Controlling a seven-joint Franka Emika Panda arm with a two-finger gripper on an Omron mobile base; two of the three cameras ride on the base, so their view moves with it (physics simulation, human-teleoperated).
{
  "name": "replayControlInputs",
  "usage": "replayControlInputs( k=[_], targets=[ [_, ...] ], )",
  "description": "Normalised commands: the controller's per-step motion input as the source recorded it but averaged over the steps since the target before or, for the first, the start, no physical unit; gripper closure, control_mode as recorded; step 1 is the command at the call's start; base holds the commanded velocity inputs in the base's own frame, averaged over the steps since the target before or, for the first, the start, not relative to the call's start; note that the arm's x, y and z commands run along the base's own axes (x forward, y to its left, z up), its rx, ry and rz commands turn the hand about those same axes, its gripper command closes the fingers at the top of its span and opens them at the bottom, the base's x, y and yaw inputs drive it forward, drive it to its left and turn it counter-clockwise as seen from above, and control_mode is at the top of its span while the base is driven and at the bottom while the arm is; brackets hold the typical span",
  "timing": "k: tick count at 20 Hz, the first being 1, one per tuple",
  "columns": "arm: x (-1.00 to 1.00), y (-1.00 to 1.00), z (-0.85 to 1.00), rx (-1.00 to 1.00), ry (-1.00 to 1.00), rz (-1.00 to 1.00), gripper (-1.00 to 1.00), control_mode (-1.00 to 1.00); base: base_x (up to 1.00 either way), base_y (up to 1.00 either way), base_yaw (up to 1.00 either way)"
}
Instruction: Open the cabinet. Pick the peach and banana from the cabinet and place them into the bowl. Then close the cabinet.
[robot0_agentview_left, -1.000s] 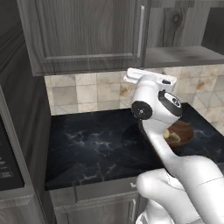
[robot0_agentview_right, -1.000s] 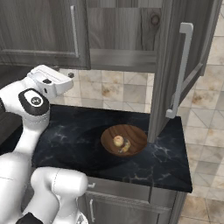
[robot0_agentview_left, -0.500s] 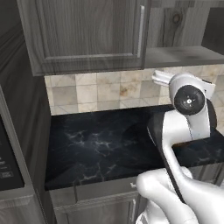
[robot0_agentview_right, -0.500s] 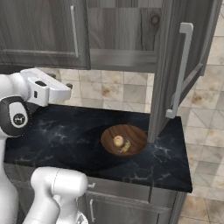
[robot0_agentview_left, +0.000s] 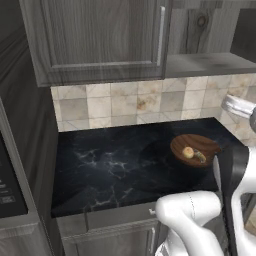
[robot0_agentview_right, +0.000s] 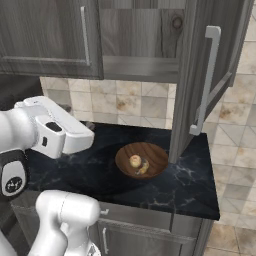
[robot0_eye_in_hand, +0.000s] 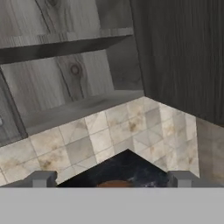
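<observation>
The brown wooden bowl (robot0_agentview_right: 152, 152) sits on the black counter below the cabinet's open right half. In it lie the peach (robot0_agentview_right: 135, 160) and the banana (robot0_agentview_right: 144, 167); the left base view shows the bowl (robot0_agentview_left: 207, 142), peach (robot0_agentview_left: 188, 152) and banana (robot0_agentview_left: 200, 156) too. The cabinet's right door (robot0_agentview_right: 227, 50) stands swung out, its left door (robot0_agentview_left: 100, 40) is closed. My gripper (robot0_eye_in_hand: 111, 179) is open with nothing between its fingertips (robot0_eye_in_hand: 41, 178), and it faces the bare cabinet shelf (robot0_eye_in_hand: 78, 107) from above the counter. The white hand (robot0_agentview_right: 65, 134) hangs left of the bowl.
The open door's long silver handle (robot0_agentview_right: 205, 85) hangs out over the counter's right end (robot0_agentview_right: 200, 185). A beige tiled backsplash (robot0_agentview_left: 125, 102) runs behind the counter. A dark appliance front (robot0_agentview_left: 10, 190) stands at the left. Low grey cabinet fronts (robot0_agentview_right: 145, 237) lie under the counter.
The arm has swung to the right and the hand has sunk a little, uncovering the bowl in the left base view. Bowl, fruit and cabinet doors have stayed put. The gripper remains open.
</observation>
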Motion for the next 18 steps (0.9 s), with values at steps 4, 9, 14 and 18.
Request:
replayControlInputs(
  k=[4, 9, 14, 18],
  targets=[
    [-1.0, -0.67, 0.17, 0.15, 0.04, 0.0, -1.0, -1.0, 0.0, 0.0, 0.0],
    [-0.9, -0.37, 0.08, 0.08, 0.04, 0.05, -1.0, -1.0, 0.0, 0.0, 0.0],
    [-0.71, 0.0, -0.03, -0.05, -0.04, 0.06, -1.0, -1.0, 0.0, 0.0, 0.0],
    [-0.86, -0.25, 0.0, 0.0, 0.0, 0.08, -1.0, -1.0, 0.0, 0.0, 0.0]
  ],
)
